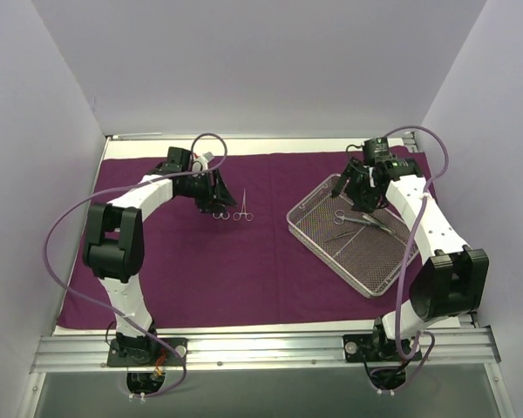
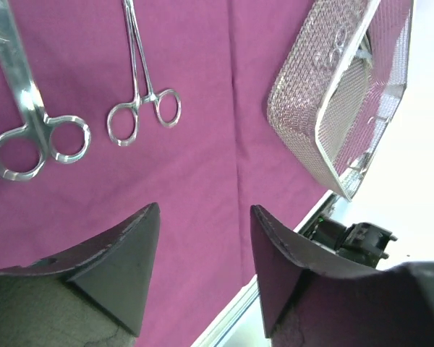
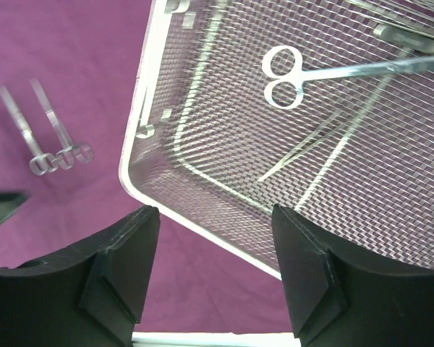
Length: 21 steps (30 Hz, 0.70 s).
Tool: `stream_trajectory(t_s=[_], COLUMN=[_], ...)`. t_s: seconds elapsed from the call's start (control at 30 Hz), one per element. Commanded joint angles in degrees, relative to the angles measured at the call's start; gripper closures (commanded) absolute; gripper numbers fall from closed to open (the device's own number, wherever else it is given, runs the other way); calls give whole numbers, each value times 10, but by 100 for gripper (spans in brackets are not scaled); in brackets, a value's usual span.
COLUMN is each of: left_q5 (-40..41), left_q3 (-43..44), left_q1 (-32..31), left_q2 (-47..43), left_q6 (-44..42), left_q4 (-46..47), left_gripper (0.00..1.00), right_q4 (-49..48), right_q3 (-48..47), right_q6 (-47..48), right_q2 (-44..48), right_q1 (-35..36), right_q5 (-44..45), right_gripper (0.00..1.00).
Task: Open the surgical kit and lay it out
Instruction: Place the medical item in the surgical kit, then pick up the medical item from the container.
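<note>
The dark purple cloth [image 1: 244,261] lies spread flat over the table. Two silver scissor-handled instruments [image 1: 231,209] rest side by side on it at the back left. In the left wrist view they are a larger one [image 2: 29,123] and a slimmer one [image 2: 141,94]. My left gripper [image 1: 216,190] [image 2: 205,217] hangs just behind them, open, with only cloth between its fingers. The wire-mesh tray [image 1: 379,283] [image 3: 202,220] sits at an angle on the right and holds scissors [image 3: 325,71] and a thin tweezer-like tool [image 3: 311,148]. My right gripper [image 1: 359,196] [image 3: 215,217] is open above the tray's far corner.
White walls close in the left, back and right sides. A metal rail [image 1: 261,348] carrying both arm bases runs along the near edge. The cloth's bare middle [image 1: 261,252] separates the laid-out instruments from the tray. Purple cables loop off both arms.
</note>
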State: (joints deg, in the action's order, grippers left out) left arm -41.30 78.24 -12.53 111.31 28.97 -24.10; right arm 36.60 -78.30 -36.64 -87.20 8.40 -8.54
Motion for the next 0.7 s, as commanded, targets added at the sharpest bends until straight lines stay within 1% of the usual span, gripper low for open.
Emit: stream_trajectory(t_s=[0.0, 0.03, 0.07, 0.13, 0.23, 0.3, 0.43, 0.47, 0.5, 0.67], left_q5=[37, 94, 119, 174, 227, 249, 286, 299, 305, 319], left_q3=[36, 47, 67, 86, 114, 119, 97, 91, 87, 49], left_q1=[15, 20, 21, 20, 9, -1, -21, -27, -28, -29], left_q2=[-52, -54, -55, -52, -43, -43, -60, -69, -72, -106], left_q6=[-39, -60, -69, -91, -116, -127, -137, -138, -138, -132], left_q4=[-60, -81, -107, -128, -169, -189, -196, -195, -197, -193], left_gripper=[39, 41, 42, 42, 43, 43, 41, 41, 41, 40], right_q4=[19, 22, 23, 16, 0, -14, -8, -5, -8, -17], right_q3=[20, 25, 38, 58, 90, 98, 86, 83, 82, 74], right_q6=[-18, -24, -37, -54, -100, -127, -167, -179, -188, -257], right_q2=[-13, -13, -12, -10, -19, -34, -82, -89, -91, -119], right_q1=[-14, -20, -22, -32, -37, -38, -37, -36, -36, -24], right_q5=[48, 76, 88, 136, 173, 188, 229, 255, 260, 301], right_gripper=[38, 41, 43, 45, 48, 47, 40, 38, 36, 36])
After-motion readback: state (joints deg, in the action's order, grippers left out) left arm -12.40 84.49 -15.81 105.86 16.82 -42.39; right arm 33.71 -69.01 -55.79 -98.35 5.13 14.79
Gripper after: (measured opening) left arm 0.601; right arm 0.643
